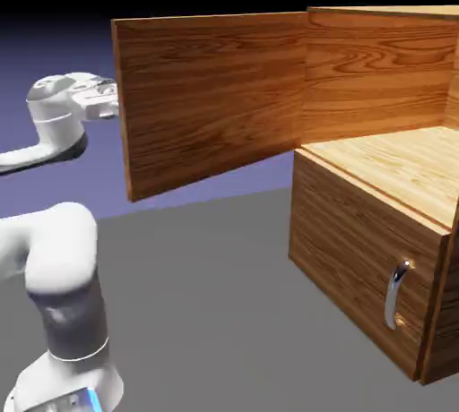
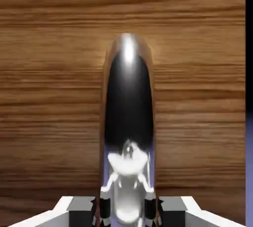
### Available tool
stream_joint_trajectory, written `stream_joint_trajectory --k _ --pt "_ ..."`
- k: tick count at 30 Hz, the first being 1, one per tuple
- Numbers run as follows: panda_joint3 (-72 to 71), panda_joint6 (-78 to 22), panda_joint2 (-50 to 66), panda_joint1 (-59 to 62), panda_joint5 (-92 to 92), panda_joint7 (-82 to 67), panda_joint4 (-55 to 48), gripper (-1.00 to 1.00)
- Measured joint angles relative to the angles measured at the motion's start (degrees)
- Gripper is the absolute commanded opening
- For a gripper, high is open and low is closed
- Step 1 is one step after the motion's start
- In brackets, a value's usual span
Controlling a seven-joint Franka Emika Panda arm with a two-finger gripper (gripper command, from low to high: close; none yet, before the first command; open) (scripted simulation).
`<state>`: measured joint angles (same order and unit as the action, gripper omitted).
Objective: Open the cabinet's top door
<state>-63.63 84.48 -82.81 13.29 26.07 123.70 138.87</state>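
At the door's [image 1: 211, 101] far-left edge, the gripper [image 2: 127, 206] is clamped narrow on the chrome handle [image 2: 128, 117]. Door is swung wide from the cabinet [image 1: 376, 222], interior exposed. Grip should be kept square and the arc followed, so slippage is avoided.

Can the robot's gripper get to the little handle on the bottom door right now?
Probably not yet: the gripper is shut on the top door's handle, far from the small handle.
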Motion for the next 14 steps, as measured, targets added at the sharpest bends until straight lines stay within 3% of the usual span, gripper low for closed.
stream_joint_trajectory --k 14 --pt "-8.7 -22.0 1.1 22.0 -4.8 -3.9 -29.1 -1.00"
